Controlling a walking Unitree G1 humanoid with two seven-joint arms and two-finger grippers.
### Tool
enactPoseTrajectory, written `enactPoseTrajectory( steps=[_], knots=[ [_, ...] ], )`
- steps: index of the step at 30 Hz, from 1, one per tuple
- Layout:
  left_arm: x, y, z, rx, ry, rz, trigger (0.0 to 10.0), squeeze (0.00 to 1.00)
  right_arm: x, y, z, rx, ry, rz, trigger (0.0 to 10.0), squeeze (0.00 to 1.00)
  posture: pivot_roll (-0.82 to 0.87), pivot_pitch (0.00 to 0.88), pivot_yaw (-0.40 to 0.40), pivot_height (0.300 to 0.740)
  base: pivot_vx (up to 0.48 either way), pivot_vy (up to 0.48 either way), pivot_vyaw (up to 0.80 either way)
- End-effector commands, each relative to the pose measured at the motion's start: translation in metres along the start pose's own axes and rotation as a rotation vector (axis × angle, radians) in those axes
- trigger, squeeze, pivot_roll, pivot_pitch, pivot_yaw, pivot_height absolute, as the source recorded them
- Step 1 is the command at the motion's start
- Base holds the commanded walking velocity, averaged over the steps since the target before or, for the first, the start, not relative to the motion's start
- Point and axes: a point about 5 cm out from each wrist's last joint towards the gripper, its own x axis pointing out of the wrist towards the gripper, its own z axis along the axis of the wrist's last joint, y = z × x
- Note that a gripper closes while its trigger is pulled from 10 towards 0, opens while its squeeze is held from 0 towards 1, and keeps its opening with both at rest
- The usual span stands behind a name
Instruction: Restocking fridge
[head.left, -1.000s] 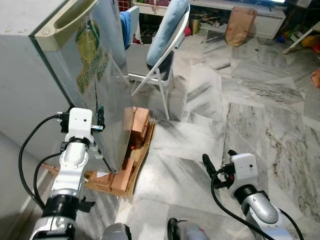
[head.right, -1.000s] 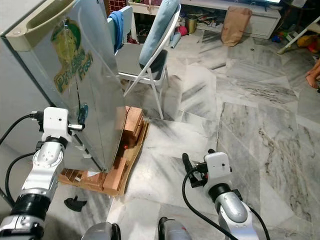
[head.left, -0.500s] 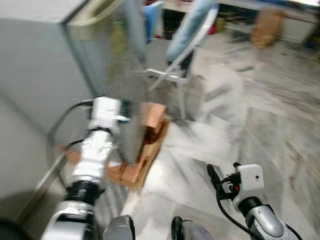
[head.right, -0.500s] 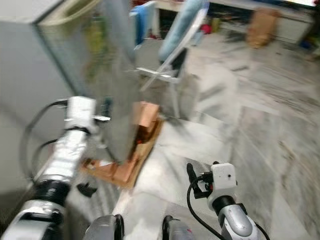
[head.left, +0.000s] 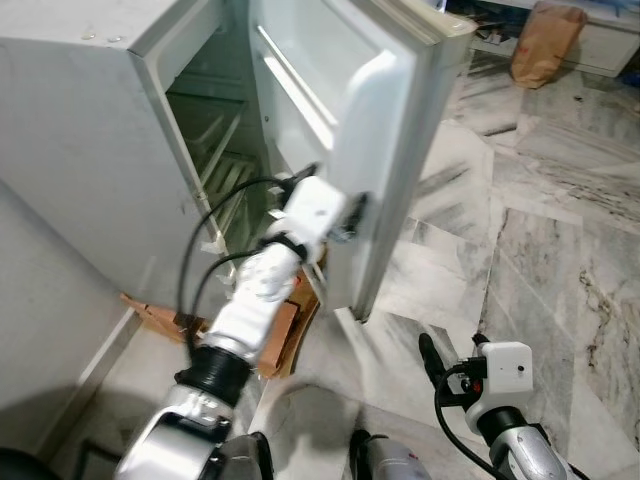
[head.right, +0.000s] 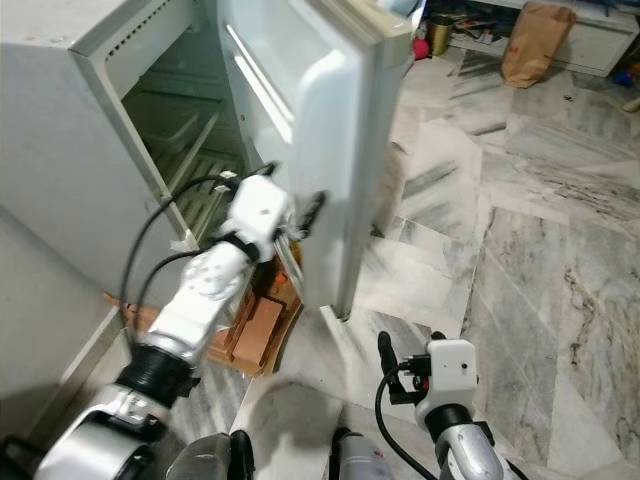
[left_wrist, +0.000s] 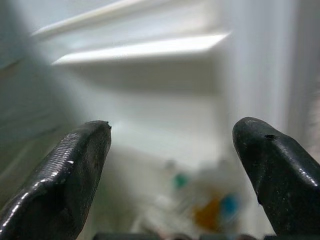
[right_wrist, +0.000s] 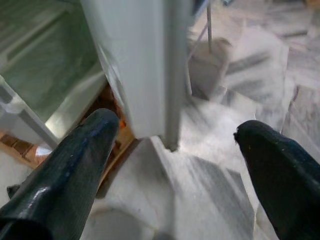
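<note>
The white fridge (head.left: 90, 120) stands at the left with its door (head.left: 370, 120) swung wide open. Bare wire shelves (head.left: 225, 150) show inside. My left arm reaches forward, and my left gripper (head.left: 352, 208) sits against the inner face of the door near its lower edge. In the left wrist view the fingers (left_wrist: 75, 165) are spread wide, open, with the door's inner racks blurred beyond them. My right gripper (head.left: 428, 352) hangs low over the floor, right of the door, open with nothing in it. Its fingers (right_wrist: 75, 160) frame the door's bottom corner.
Wooden blocks and cardboard (head.left: 275, 330) lie under the fridge's front. A brown paper bag (head.left: 545, 40) stands far back on the marble floor (head.left: 540, 230). A pale wall (head.left: 40, 330) runs along the left.
The fridge door has swung from shut to wide open. My left arm has followed it to the right and forward. The camera has also turned; the right arm stays low.
</note>
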Motion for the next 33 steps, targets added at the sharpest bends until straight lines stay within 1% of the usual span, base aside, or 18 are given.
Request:
enactPoseTrajectory(
  steps=[1,2,3,6,9,11,12,14,16,18,23,26,28,29,30,31,33],
  knots=[
    [-0.006,0.005,-0.012,-0.012,0.053,0.035,10.0,0.0,-0.008,-0.002,-0.01,0.002,0.008,0.0,10.0,0.0,-0.05,0.109,0.025,0.74,0.255,-0.401,0.0],
    [-0.006,0.005,-0.012,-0.012,0.053,0.035,10.0,0.0,-0.008,-0.002,-0.01,0.002,0.008,0.0,10.0,0.0,-0.05,0.109,0.025,0.74,0.255,-0.401,0.0],
    [-0.013,0.009,-0.022,-0.034,0.091,0.066,10.0,0.0,-0.016,-0.005,-0.02,0.009,0.004,-0.012,10.0,0.0,-0.04,0.103,0.025,0.74,0.0,-0.435,0.0],
    [-0.024,0.009,-0.033,-0.078,0.129,0.09,10.0,0.0,-0.024,-0.009,-0.031,0.014,0.007,-0.027,10.0,0.0,-0.04,0.095,0.028,0.74,0.0,-0.446,0.0],
    [-0.032,0.003,-0.043,-0.074,0.164,0.061,10.0,0.0,-0.025,-0.008,-0.046,0.014,0.027,-0.031,10.0,0.0,-0.03,0.093,0.029,0.74,0.0,-0.454,0.0],
    [-0.039,0.0,-0.047,-0.086,0.179,0.049,10.0,0.0,-0.026,-0.008,-0.049,0.011,0.018,-0.035,10.0,0.0,-0.02,0.091,0.027,0.74,0.0,-0.454,0.0],
    [-0.039,0.0,-0.047,-0.086,0.179,0.049,10.0,0.0,-0.026,-0.008,-0.049,0.011,0.018,-0.035,10.0,0.0,-0.02,0.091,0.027,0.74,0.0,-0.454,0.0],
    [-0.044,-0.001,-0.048,-0.084,0.185,0.045,10.0,0.0,-0.029,-0.01,-0.052,0.015,0.011,-0.035,10.0,0.0,-0.01,0.091,0.027,0.74,0.0,-0.454,0.0],
    [-0.047,-0.001,-0.049,-0.083,0.191,0.047,10.0,0.0,-0.03,-0.01,-0.054,0.013,0.003,-0.033,10.0,0.0,-0.01,0.091,0.026,0.74,0.0,-0.454,0.0],
    [-0.05,0.0,-0.05,-0.085,0.196,0.052,10.0,0.0,-0.026,-0.011,-0.053,0.014,-0.004,-0.036,10.0,0.0,0.0,0.093,0.026,0.74,0.0,-0.454,-0.43],
    [-0.052,0.0,-0.049,-0.087,0.196,0.051,10.0,0.0,-0.022,-0.01,-0.049,0.002,-0.034,-0.029,10.0,0.0,0.0,0.098,0.034,0.74,0.0,-0.424,-0.8],
    [-0.051,0.0,-0.039,-0.073,0.173,0.037,10.0,0.0,-0.02,-0.012,-0.043,-0.008,-0.072,-0.039,10.0,0.0,0.02,0.118,0.057,0.74,0.36,-0.31,-0.72],
    [-0.052,0.001,-0.037,-0.068,0.17,0.038,10.0,0.0,-0.02,-0.013,-0.043,-0.008,-0.078,-0.042,10.0,0.0,0.02,0.124,0.064,0.74,0.411,-0.131,-0.57],
    [-0.054,0.004,-0.035,-0.07,0.172,0.047,10.0,0.0,-0.021,-0.013,-0.041,-0.02,-0.096,-0.042,10.0,0.0,0.03,0.132,0.079,0.74,0.442,0.0,-0.58],
    [-0.054,0.004,-0.035,-0.07,0.172,0.047,10.0,0.0,-0.021,-0.013,-0.041,-0.02,-0.096,-0.042,10.0,0.0,0.03,0.132,0.079,0.74,0.442,0.0,-0.58],
    [-0.057,0.006,-0.034,-0.062,0.177,0.054,10.0,0.0,-0.022,-0.012,-0.04,-0.036,-0.115,-0.039,10.0,0.0,0.03,0.135,0.082,0.74,0.461,0.0,-0.67],
    [-0.061,0.009,-0.037,-0.057,0.191,0.059,10.0,0.0,-0.023,-0.011,-0.04,-0.039,-0.129,-0.041,10.0,0.0,0.03,0.138,0.086,0.74,0.472,0.0,-0.8]
  ],
)
